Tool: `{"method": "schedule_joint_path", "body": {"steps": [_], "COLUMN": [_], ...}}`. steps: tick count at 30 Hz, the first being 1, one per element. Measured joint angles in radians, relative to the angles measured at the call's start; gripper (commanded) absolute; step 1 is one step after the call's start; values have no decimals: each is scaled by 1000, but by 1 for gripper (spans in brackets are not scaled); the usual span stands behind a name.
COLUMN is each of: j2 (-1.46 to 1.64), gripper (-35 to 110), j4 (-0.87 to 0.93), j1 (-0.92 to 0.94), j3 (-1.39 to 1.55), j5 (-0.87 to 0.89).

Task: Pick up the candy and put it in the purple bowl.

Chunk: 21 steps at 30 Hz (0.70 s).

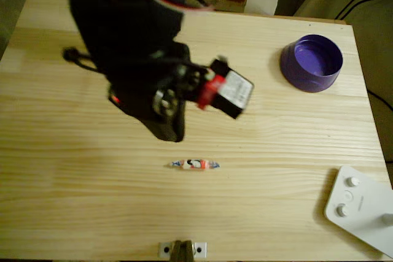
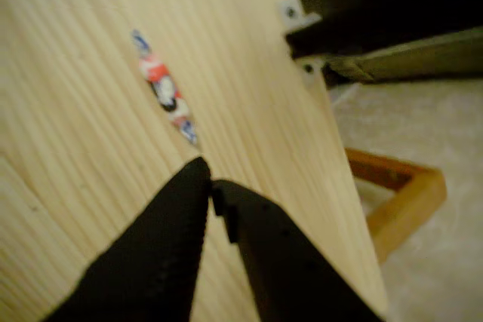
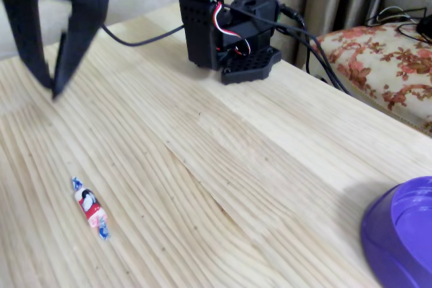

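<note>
The candy [image 1: 194, 164] [image 2: 164, 90] [image 3: 90, 208] lies flat on the bare wood near the table's middle, its wrapper pinkish-red and white with bluish twisted ends. My black gripper [image 1: 172, 132] [image 2: 208, 183] [image 3: 52, 90] hangs above the table a short way from the candy and does not touch it. Its fingertips meet with nothing between them, so it is shut. The purple bowl [image 1: 307, 81] [image 3: 386, 247] stands upright and empty at the far right of the table in the overhead view, well away from both.
A white device with round knobs [image 1: 362, 207] lies at the lower right corner in the overhead view. A small metal bracket [image 1: 181, 250] sits on the front edge. The arm's black base [image 3: 226, 25] and its cables stand at the back edge.
</note>
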Motion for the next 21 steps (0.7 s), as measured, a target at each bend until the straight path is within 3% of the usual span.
{"method": "schedule_joint_path", "body": {"steps": [15,21], "j2": [-486,-529], "gripper": [1,1], "j4": [25,77], "j1": [-91,-95], "j3": [-354,-382], "j5": [-38,-15]}}
